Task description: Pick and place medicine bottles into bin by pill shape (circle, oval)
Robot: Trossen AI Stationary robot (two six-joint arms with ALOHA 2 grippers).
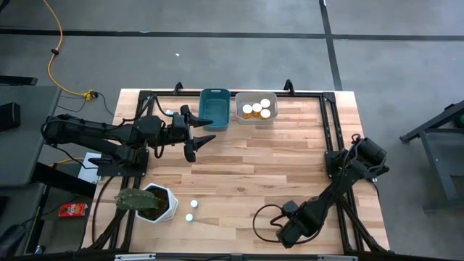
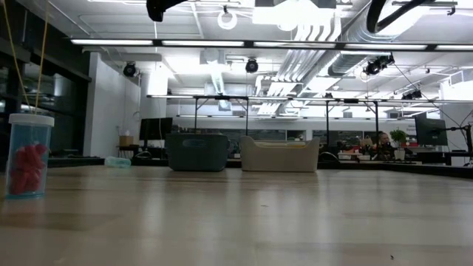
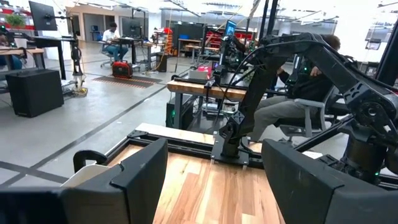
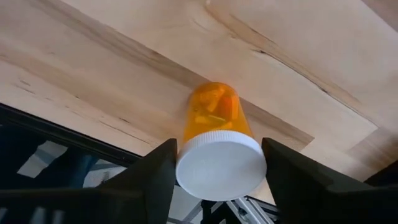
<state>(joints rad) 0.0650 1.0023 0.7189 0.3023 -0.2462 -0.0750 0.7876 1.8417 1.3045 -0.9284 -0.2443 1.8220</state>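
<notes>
Right wrist view: a medicine bottle [image 4: 214, 146] sits between the right gripper's [image 4: 217, 180] two dark fingers [image 4: 152, 180], white cap toward the camera, amber body pointing away toward the wood, so its long axis runs straight out from the wrist.
Grip: the fingers flank the cap on both sides; whether they press it or only bracket it, I cannot tell.
Landmark: the grey bin [image 1: 256, 108] at the table's far edge, with a teal bin [image 1: 214, 109] just off its left side.
In the grey bin: four bottles [image 1: 257, 109] standing upright, white caps up.
Right gripper: in the high view it is well apart from the grey bin, at the near edge of the table [image 1: 290, 152], off to the right.
Left gripper [image 1: 201, 141]: just near-left of the teal bin, held above the table, fingers spread with nothing between them.
Loose bottles: two [image 1: 191, 211] far from the grey bin on its near-left, standing beside the white plant pot [image 1: 161, 203].
</notes>
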